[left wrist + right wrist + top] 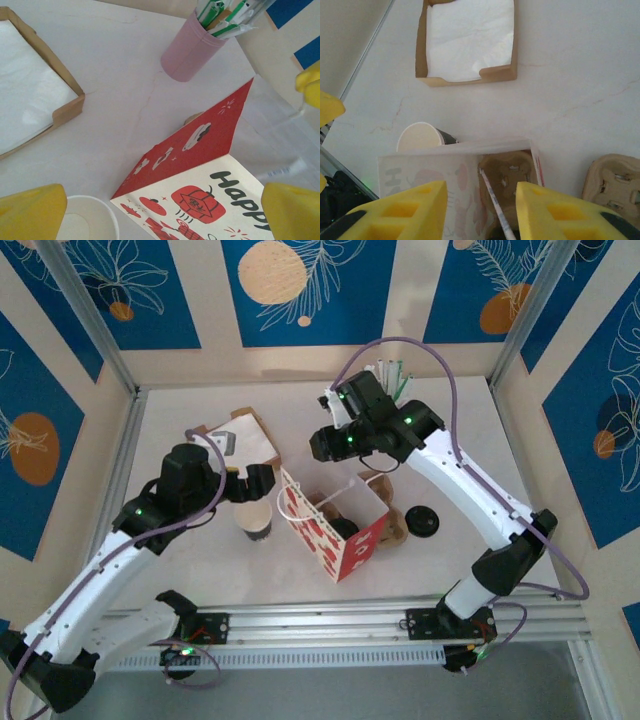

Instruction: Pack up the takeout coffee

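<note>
Coffee cup [258, 527]: paper, upright on the tabletop [300, 400], touching or just beside the left face of the gift bag [335, 540]. No lid on it; the black lid [422, 521] lies flat on the bag's far side, well apart from the cup. Can't tell if the cup is filled.

Handling, as a judgement: light, with a thin wall that dents under a hard squeeze. The rim is open, so keep it vertical. Best hold is around the dark sleeve [259, 535] at mid-body, not at the rim.

The bag is soft paper and stands open-mouthed. A pulp carrier [507, 172] sits inside, and a wrapped straw [492, 202] leans in. The bag could shift or fold if bumped.

Left fingers [30, 212] are spread fully wide and empty, above the cup and the bag's edge. Right fingers [405, 212] are parted over the bag mouth, gripping nothing.

Also on the tabletop:
- spare carrier [615, 185]
- napkin tray [470, 77]
- pink straw holder [190, 50]
</note>
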Controlling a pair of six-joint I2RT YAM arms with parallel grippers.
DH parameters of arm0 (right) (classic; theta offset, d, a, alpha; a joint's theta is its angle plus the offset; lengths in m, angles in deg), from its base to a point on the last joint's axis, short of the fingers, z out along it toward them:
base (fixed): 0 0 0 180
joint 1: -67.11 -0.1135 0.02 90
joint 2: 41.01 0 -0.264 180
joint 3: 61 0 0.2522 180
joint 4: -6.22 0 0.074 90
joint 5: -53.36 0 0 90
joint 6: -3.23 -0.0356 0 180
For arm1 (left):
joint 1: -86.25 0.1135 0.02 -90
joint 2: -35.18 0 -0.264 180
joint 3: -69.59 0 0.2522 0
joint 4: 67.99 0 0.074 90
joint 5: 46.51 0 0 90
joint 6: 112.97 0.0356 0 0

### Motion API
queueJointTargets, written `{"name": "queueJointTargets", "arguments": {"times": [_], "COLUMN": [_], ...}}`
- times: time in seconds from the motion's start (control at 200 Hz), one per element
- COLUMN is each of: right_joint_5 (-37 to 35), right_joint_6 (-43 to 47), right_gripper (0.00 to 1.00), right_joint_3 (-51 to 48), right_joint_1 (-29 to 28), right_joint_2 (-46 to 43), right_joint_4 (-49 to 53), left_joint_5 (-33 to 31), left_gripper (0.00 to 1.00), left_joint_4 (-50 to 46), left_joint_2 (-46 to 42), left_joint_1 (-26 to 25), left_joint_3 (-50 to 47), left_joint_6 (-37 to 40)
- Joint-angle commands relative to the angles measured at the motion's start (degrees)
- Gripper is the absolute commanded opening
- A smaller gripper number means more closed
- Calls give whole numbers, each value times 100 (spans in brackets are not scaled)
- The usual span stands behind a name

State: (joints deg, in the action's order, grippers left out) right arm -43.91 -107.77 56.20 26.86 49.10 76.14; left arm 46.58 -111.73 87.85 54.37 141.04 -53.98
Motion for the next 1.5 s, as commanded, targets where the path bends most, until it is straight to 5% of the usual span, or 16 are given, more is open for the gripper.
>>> {"name": "queueJointTargets", "arguments": {"times": [0.0, 0.355, 0.715, 1.14, 1.496], "right_joint_5": [220, 1696, 2411, 2603, 2687], "right_joint_6": [88, -128, -29, 121, 245], "right_gripper": [46, 58, 61, 63, 64], "right_joint_3": [343, 1882, 4336, 4219, 3926], "right_joint_1": [126, 1147, 1677, 1781, 1705], "right_joint_2": [-152, 1041, 3353, 3883, 3823], "right_joint_4": [-12, 31, 980, 923, 904], "left_joint_5": [-355, -538, -1009, -1425, -936], "left_gripper": [100, 99, 75, 60, 52], "left_joint_4": [-291, -900, -1721, -2617, -2856], "left_joint_2": [155, 1574, 3904, 6334, 7506], "left_joint_1": [45, 834, 1347, 1791, 2113], "left_joint_3": [330, 1380, 2878, 4828, 5535], "left_joint_6": [16, 393, 933, 1219, 1245]}}
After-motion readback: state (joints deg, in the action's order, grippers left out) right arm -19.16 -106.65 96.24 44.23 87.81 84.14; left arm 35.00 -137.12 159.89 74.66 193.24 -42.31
